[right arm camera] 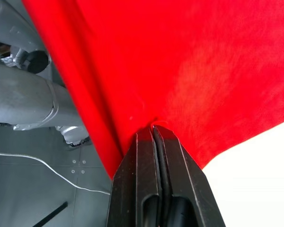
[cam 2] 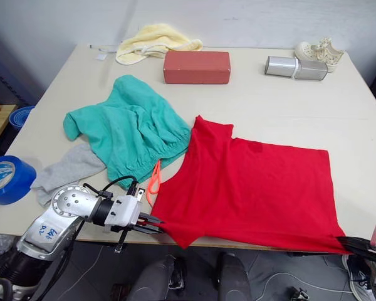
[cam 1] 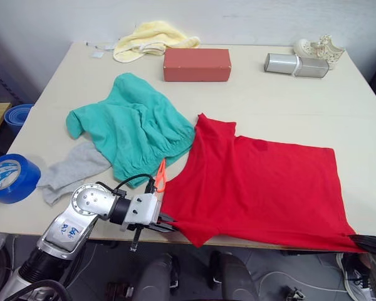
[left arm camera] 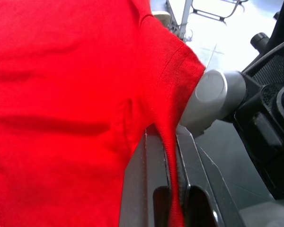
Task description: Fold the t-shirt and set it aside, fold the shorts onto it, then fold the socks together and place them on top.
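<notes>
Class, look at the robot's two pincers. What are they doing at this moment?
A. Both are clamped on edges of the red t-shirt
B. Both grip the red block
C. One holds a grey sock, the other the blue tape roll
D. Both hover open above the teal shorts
A: the left pincer and the right pincer are each shut on an edge of the t-shirt at the table's near side.

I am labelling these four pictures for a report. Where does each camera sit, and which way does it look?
Left eye: on the head, looking forward and down at the table; left arm showing.
Right eye: beside it, same scene.
Left wrist: along the left gripper, shut on the t-shirt.
Right wrist: along the right gripper, shut on the t-shirt's edge.
All four share the t-shirt.
</notes>
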Tool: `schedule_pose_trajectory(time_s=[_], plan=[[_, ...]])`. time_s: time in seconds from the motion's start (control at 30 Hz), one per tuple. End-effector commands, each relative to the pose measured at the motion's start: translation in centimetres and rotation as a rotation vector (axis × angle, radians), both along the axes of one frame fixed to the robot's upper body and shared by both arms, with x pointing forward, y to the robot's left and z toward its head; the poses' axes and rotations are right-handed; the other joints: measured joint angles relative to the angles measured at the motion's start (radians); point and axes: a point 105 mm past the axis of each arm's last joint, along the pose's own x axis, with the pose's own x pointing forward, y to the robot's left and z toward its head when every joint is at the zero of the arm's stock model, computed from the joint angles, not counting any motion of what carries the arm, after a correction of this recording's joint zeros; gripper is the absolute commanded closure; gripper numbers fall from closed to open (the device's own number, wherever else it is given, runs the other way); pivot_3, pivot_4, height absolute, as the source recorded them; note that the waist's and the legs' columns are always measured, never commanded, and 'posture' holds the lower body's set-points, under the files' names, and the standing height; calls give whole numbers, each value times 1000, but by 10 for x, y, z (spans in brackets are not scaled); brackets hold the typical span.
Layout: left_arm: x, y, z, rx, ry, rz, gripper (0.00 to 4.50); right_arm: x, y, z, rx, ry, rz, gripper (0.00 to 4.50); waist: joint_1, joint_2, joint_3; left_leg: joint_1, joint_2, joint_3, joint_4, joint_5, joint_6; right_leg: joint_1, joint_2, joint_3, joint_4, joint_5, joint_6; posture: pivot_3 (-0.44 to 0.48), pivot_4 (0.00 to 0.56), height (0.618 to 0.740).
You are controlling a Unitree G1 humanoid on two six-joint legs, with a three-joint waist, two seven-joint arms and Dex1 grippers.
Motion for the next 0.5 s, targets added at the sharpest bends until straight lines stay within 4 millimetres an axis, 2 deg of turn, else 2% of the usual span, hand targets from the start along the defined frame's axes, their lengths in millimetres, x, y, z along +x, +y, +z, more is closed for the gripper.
schedule_pose_trajectory(time_s=[0.03, 0.27, 0.37, 0.5], plan=[[5, 0, 3, -4, 31, 52, 4481, 4, 0, 0, 45, -31, -66, 4500, -1, 1, -1, 0, 0, 0, 0, 0, 0, 0, 0, 0, 0, 0, 0, 0, 150, 740], [20, 4, -3, 16, 134, 153, 4481, 5, 0, -4, 92, 6, -182, 4500, 0, 1, -1, 0, 0, 0, 0, 0, 0, 0, 0, 1, 0, 0, -1, 0, 150, 740], [27, 4, -7, 12, 183, 202, 4481, 5, -3, -12, 105, 52, -269, 4500, 0, 1, -1, 0, 0, 0, 0, 0, 0, -1, 0, 1, 0, 0, -1, 0, 150, 740], [31, 2, -9, 5, 243, 233, 4481, 5, 4, -21, 102, 89, -288, 4500, 1, 1, -1, 0, 1, 0, 0, 0, -1, -1, 0, 1, 0, 0, -1, 0, 150, 740]])
